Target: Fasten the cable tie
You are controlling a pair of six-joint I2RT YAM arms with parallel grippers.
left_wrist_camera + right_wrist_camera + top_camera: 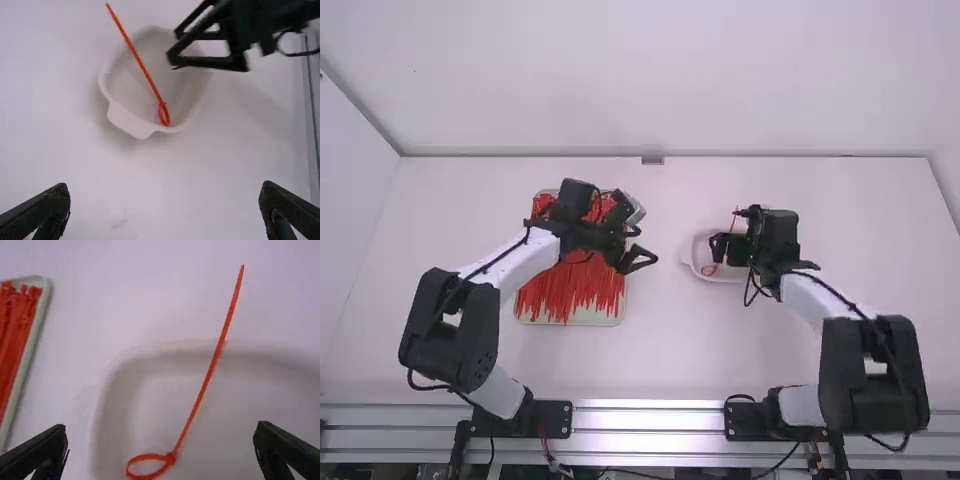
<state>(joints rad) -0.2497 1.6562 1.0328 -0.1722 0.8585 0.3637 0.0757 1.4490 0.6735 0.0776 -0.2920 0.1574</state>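
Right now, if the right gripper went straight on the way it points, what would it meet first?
Probably the bowl: the open right gripper points down into it. The loop of the tie lies on the bowl floor about in that line, so it might touch that first; depth is unclear.

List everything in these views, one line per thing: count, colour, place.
fastened cable tie: one, red, loop inside the bowl, tail reaching out over its rim
bowl: one, white, on the table right of the middle
loose cable ties: a bundle, too many to count, red, in the tray
tray: one, pale green, on the table left of the middle
table: one, white, under everything
left gripper: one, black, open, by the tray's right edge
right gripper: one, black, open, above the bowl
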